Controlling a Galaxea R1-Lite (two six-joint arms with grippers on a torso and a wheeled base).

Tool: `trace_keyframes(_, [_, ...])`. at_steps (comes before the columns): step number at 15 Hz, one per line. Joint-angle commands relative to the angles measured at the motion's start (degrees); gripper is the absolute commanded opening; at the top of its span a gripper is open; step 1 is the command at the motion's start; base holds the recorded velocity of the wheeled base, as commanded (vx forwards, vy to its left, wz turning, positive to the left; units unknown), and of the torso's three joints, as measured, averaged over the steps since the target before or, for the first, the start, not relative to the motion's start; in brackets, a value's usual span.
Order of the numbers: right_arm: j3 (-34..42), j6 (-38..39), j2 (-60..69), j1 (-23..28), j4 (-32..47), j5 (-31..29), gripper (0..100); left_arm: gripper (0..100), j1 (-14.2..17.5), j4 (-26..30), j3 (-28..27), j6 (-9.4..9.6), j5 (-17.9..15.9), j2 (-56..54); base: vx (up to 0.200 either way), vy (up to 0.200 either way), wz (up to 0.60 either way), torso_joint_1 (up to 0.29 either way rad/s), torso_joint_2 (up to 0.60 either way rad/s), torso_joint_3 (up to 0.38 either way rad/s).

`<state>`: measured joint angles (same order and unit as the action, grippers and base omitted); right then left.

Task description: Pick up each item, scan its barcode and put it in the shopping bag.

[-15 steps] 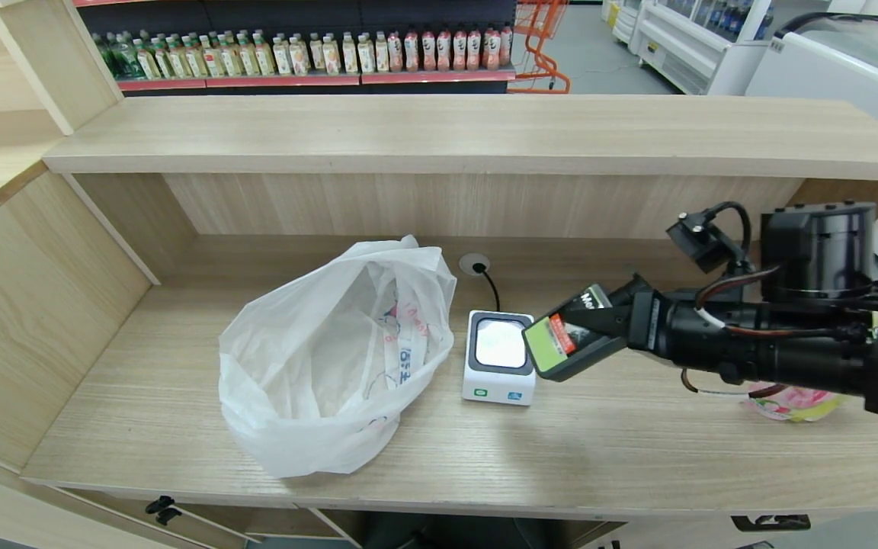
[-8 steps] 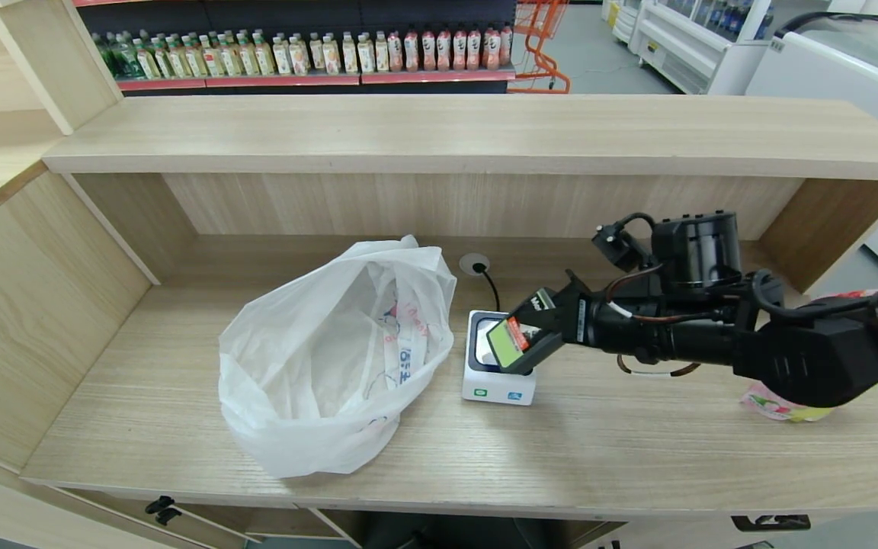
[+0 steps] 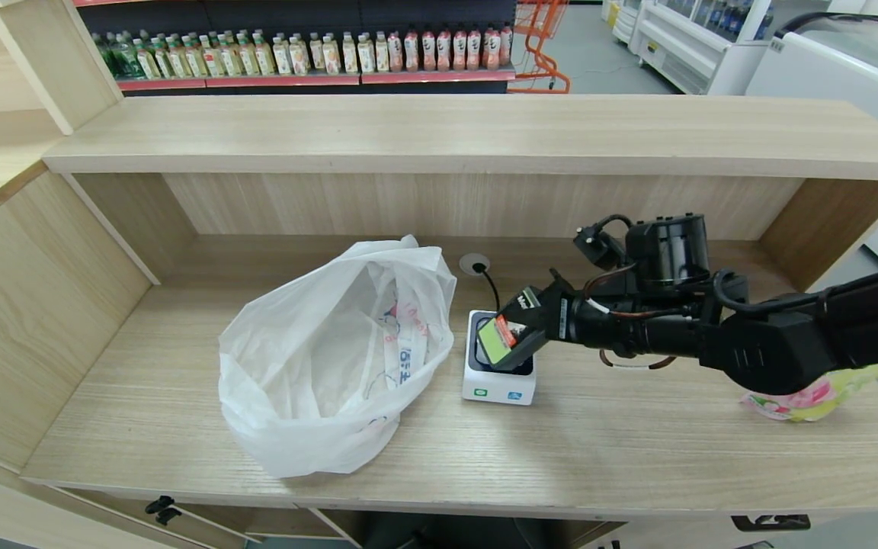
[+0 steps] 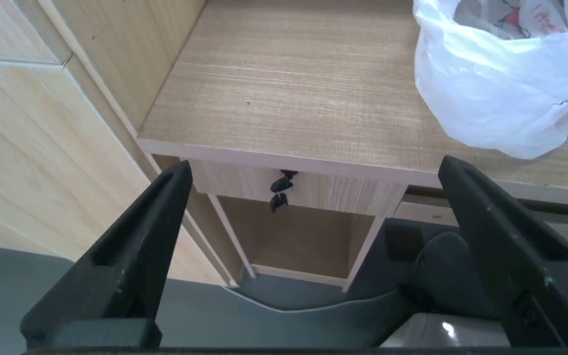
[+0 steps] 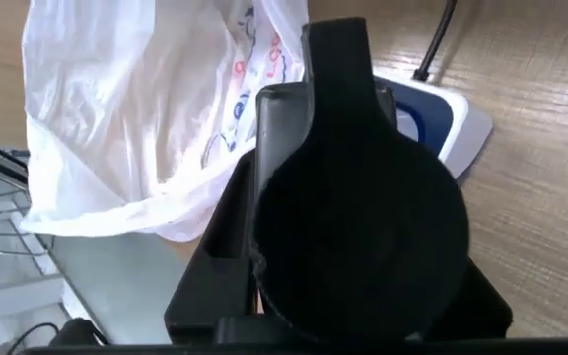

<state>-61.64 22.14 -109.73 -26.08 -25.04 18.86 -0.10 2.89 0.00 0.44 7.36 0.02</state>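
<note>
- left gripper [image 4: 314, 170]: jaws wide apart and empty, off the counter [image 3: 599, 450] front edge on the bag side of the scanner [image 3: 498, 379], well apart from it.
- counter strip in front of the scanner: bare wood, open room up to the front edge.
- green box [image 3: 493, 340]: clamped in the right gripper [image 3: 521, 329], directly over the scanner's window. Green face is turned toward the bag, and the long axis tilts down from the claw into the window. Can't tell whether the box touches the scanner.
- right arm comes in from the scanner's right, low over the counter. It's the only arm near the box.
- shopping bag [image 3: 317, 366]: just left of the scanner, side nearly touching it, mouth open upward. My read: the drop is a short move left, but the bag rim stands higher than the scanner, so lift first or the box snags the plastic.
- pink-yellow packet [image 3: 793, 402]: far right of the scanner, partly under the arm, probably the next pick.
- cable [image 3: 491, 290] runs behind the scanner to a hole. Back wall and overhanging shelf limit room rearward and upward.
</note>
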Motion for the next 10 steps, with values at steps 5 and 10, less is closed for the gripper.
trace_keyframes(5, [2.7, -10.8, 17.4, 2.1, -1.4, -1.0, 0, 100, 0.1, 0.0, 0.0, 0.0, 0.0, 0.0, 0.0, 0.0, 0.0, 0.0, 0.0, 0.0])
trace_keyframes(10, [19.1, -26.1, 29.2, 8.1, -7.4, -0.4, 0, 100, 0.0, 0.0, 0.0, 0.0, 0.0, 0.0, 0.0, 0.0, 0.0, 0.0, 0.0, 0.0])
